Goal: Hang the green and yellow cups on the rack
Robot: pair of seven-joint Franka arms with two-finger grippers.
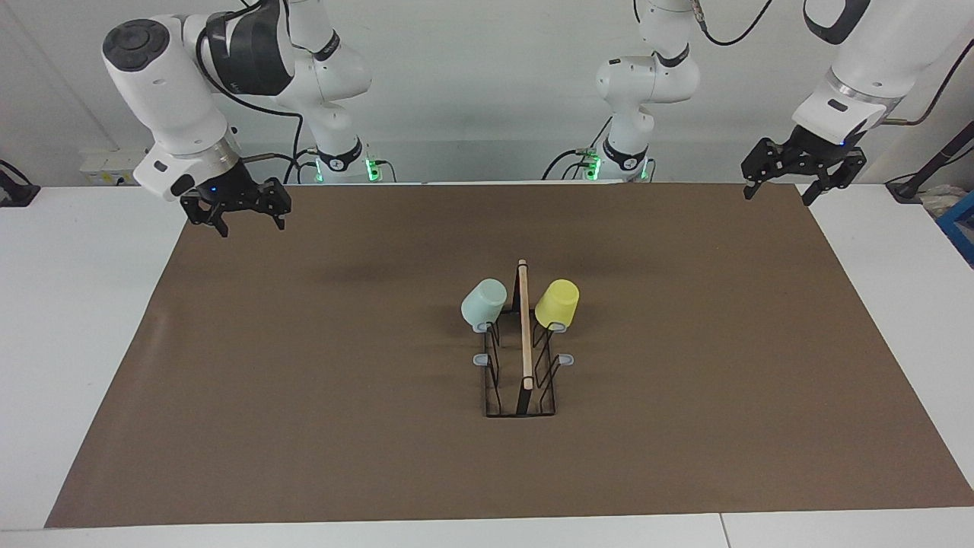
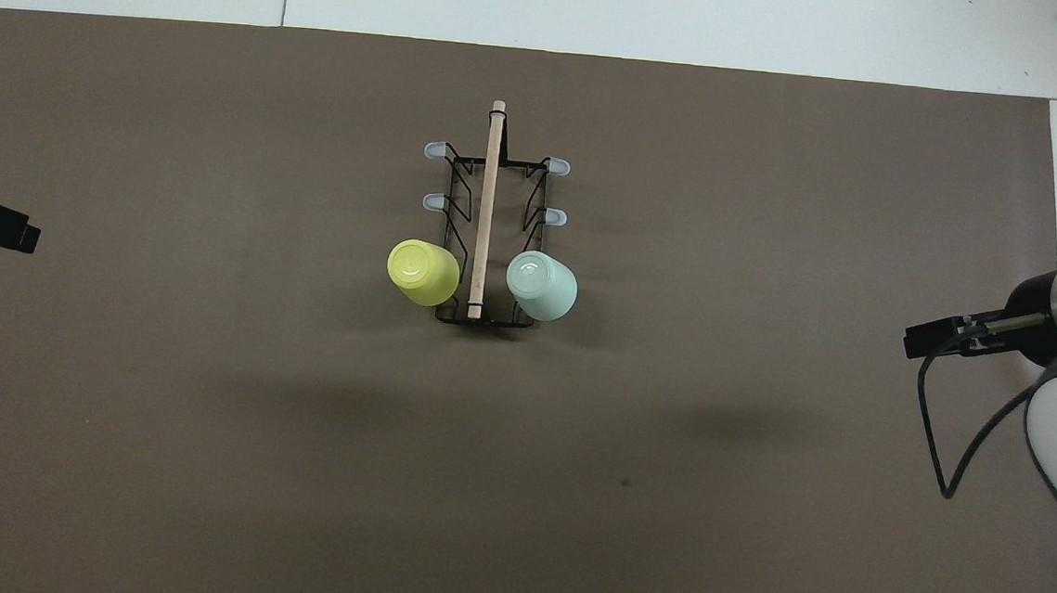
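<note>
Near the robots first: right gripper (image 1: 249, 213) raised over the brown mat's side at the right arm's end, jaws released, nothing in them. Left gripper (image 1: 791, 183) raised over the mat's other side at the left arm's end, jaws released too, empty. Both arms parked, well apart from the rack.

Middle of the brown paper-like mat (image 1: 304, 365) on the white desk (image 1: 76, 304): black wire rack (image 1: 521, 396) with long light wooden rod (image 1: 524, 320) along the top, running from nearer to farther from the robots.

Hung on the pair of prongs nearest the robots: pale mint green tapered plastic cup (image 1: 484, 302) on the side toward the right arm's end, bright yellow tapered plastic cup (image 1: 557, 303) on the side toward the left arm's end. Both mouth-down over their prongs, bottoms up, the yellow one tilted outward from the rod and the mint one toward it, one each side, not touching each other.

Farther out: remaining grey-tipped prongs (image 2: 438, 150) bare, two per side in the overhead view.
</note>
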